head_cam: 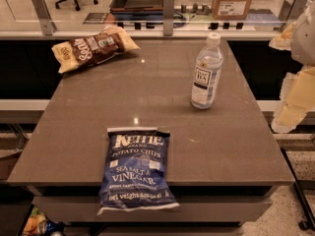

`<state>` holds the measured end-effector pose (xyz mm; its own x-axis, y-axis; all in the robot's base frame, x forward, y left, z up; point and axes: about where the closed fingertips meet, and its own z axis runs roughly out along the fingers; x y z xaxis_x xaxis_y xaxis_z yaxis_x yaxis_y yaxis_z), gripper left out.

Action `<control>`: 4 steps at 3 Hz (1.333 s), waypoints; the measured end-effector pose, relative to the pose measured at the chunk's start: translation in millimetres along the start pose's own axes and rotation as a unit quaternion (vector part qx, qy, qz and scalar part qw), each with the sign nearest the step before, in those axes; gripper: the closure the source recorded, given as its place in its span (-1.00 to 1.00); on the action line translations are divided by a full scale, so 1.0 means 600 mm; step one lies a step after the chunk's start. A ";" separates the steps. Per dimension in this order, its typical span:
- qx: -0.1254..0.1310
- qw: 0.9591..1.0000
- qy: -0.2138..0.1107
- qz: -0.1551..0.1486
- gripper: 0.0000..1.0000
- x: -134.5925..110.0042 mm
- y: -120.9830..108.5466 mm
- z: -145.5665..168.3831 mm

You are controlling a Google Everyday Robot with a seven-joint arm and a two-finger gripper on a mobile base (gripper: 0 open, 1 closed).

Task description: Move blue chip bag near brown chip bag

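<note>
The blue chip bag [137, 170] lies flat at the front of the grey table [236, 146], label up, with its lower end hanging over the front edge. The brown chip bag [93, 47], with tan-yellow ends, lies at the far left corner of the table. My gripper [297, 100] shows as pale cream parts at the right edge of the view, beyond the table's right side, raised and well away from both bags. It holds nothing that I can see.
A clear tea bottle [206, 73] with a white cap stands upright right of the table's middle. A glass partition with metal posts [169, 6] runs behind the table. A cardboard box [232, 1] sits beyond it.
</note>
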<state>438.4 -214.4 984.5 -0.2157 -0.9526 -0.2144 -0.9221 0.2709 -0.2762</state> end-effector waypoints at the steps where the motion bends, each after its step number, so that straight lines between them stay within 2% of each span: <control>1: 0.000 1.000 0.000 0.000 -1.00 0.000 0.000 0.000; 2: -0.009 1.000 -0.021 0.015 -1.00 -0.011 0.012 0.007; 4: -0.013 0.997 -0.071 0.019 -1.00 -0.078 0.075 0.014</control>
<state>410.0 -156.3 974.5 -0.2056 -0.9121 -0.3547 -0.9225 0.3016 -0.2409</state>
